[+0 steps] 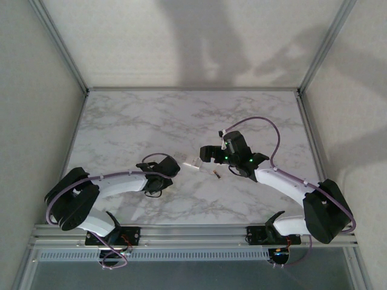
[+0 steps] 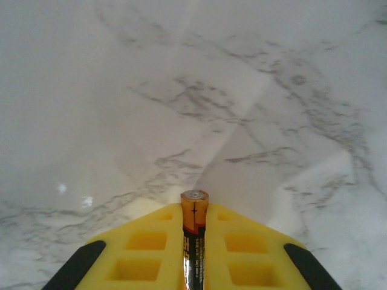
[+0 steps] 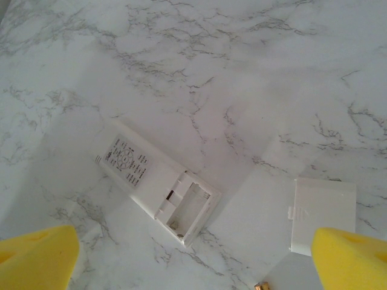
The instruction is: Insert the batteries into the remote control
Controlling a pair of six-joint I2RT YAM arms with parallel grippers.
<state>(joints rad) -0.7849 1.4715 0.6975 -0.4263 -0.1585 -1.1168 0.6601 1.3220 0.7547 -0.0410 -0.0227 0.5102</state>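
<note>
Cover (image 3: 323, 208) beside remote control (image 3: 151, 181); left gripper (image 2: 195, 212) clamps battery (image 2: 194, 241).

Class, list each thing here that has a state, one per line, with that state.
remote control: compartment side up, compartment open, no batteries inside
battery cover: off, lying apart from the remote
left gripper: shut on held battery
right gripper: open, holding nothing
loose battery: lying on the table
</note>
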